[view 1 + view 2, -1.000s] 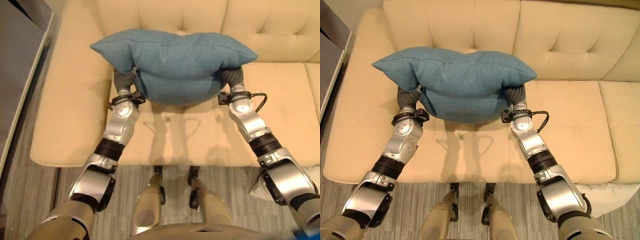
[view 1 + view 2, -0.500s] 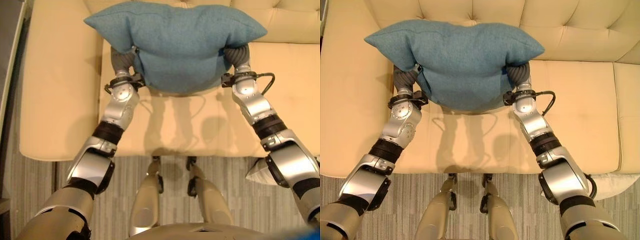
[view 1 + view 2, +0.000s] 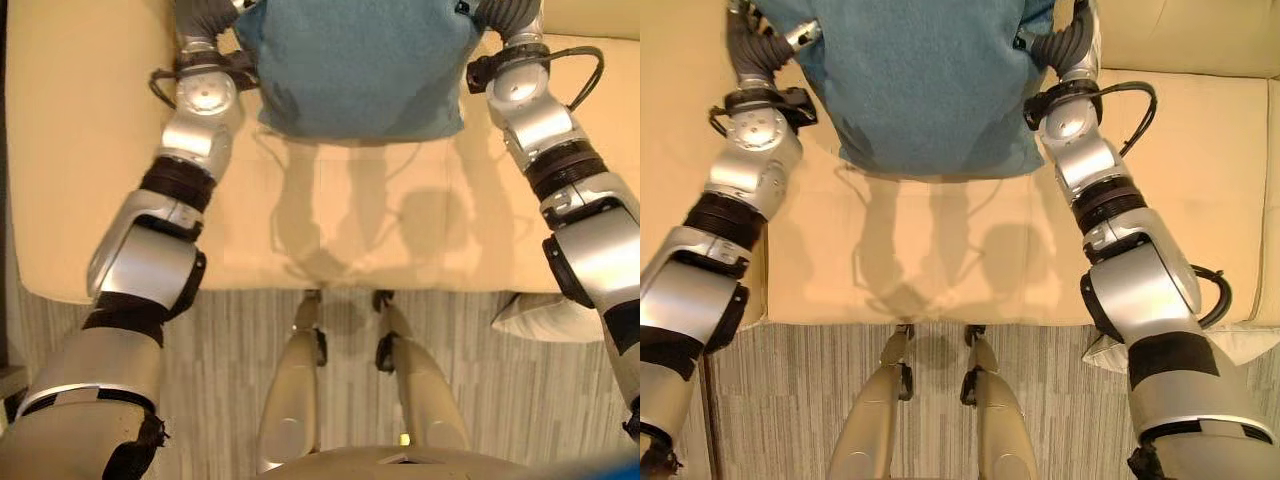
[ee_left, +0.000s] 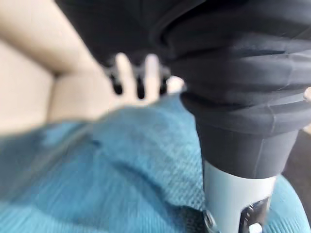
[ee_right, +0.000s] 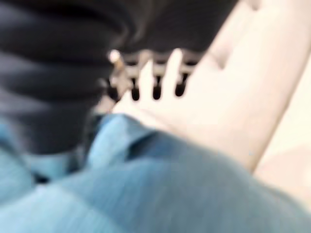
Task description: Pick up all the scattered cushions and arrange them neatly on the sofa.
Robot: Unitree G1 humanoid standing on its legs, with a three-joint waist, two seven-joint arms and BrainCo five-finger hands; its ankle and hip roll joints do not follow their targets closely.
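From the head views, the teal cushion (image 3: 355,65) sits between both arms on the cream sofa (image 3: 940,250) seat. In the left wrist view the left robot hand (image 4: 138,73) reaches past the cushion's edge with straight fingers. In the right wrist view the right robot hand (image 5: 155,73) does likewise.

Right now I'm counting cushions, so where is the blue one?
The blue cushion is between both robot arms on the sofa seat, at the top middle of both eye views.
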